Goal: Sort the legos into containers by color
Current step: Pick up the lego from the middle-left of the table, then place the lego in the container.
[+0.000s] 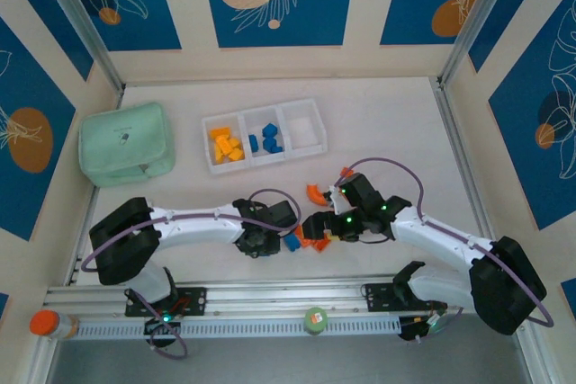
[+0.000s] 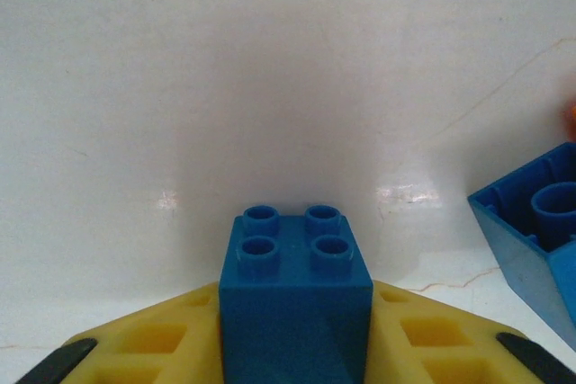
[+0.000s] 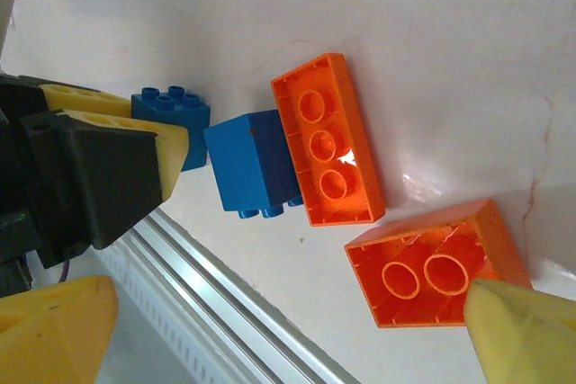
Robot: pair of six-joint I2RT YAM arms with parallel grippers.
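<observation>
left fingers [image 2: 166, 343] are clenched on a blue brick [image 2: 295, 308], a two-by-two with its four studs in view and one yellow pad against each side. it is held low over the near part of the worktop [image 2: 270, 69], at the left end of the loose pile. whether it touches the surface i cannot tell.

just to its right lies a second blue brick [image 2: 540, 231], tipped so its hollow underside shows. in the right wrist view that brick lies on its side, touching a long orange brick [image 3: 328, 141] that is flipped over with three round tubes up. near that one, with a small gap between, a shorter orange brick [image 3: 432, 267] is also upside down.

right fingers [image 3: 517, 334] are released and spread wide. one pad is at the corner of the shorter orange brick and the other is well off toward the rail [image 3: 225, 303].

from above, an orange arch [image 1: 315, 192] lies on the worktop just behind the right wrist. the tray [image 1: 301, 132] sits toward the far middle, with yellow bricks [image 1: 225, 146] in its left compartment and blue bricks [image 1: 268, 139] in the middle one. a green pouch [image 1: 126, 143] lies left of the tray, apart from it.
</observation>
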